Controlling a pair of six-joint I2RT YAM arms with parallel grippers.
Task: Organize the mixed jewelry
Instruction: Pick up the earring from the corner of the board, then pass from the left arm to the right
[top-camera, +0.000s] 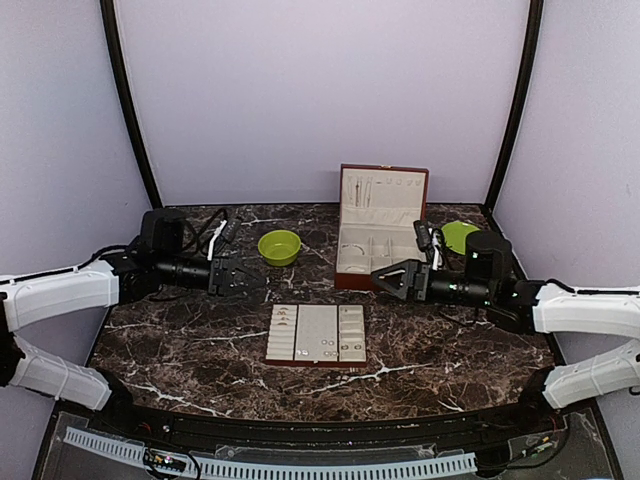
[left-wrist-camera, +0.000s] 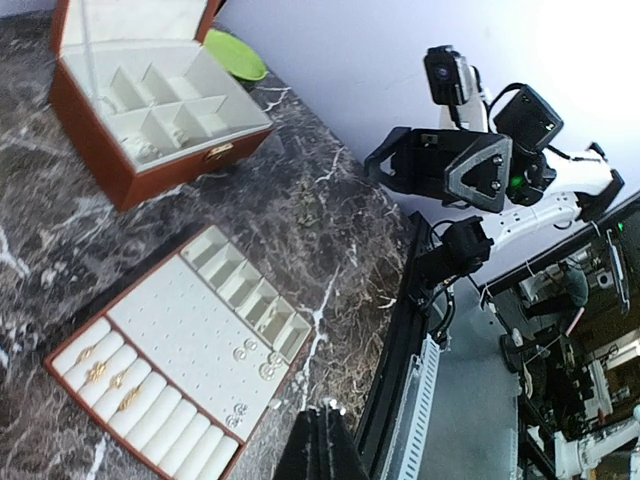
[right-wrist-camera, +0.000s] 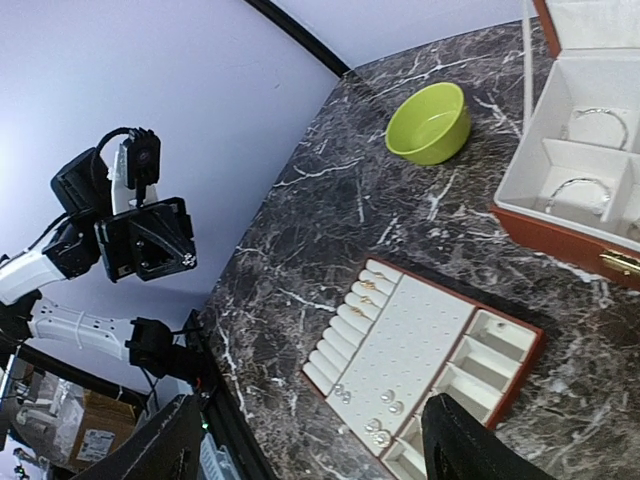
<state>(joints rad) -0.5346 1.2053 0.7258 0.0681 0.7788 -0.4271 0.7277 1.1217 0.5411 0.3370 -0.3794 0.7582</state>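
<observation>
The jewelry lies in a cream-lined tray. Small gold rings sit in its ring rolls. Round silvery studs sit on its pin board, also seen in the right wrist view. Thin silvery bangles lie in the open red-brown box. One tiny piece lies on the table beside the tray. My left gripper hangs above the table left of the tray. Its fingers are pressed together, with small glints at the tips. My right gripper hangs right of the tray, fingers wide apart and empty.
The open box stands behind the tray with its lid upright. A lime-green bowl sits at the back centre. A green plate sits right of the box. The table's near edge has a black rail.
</observation>
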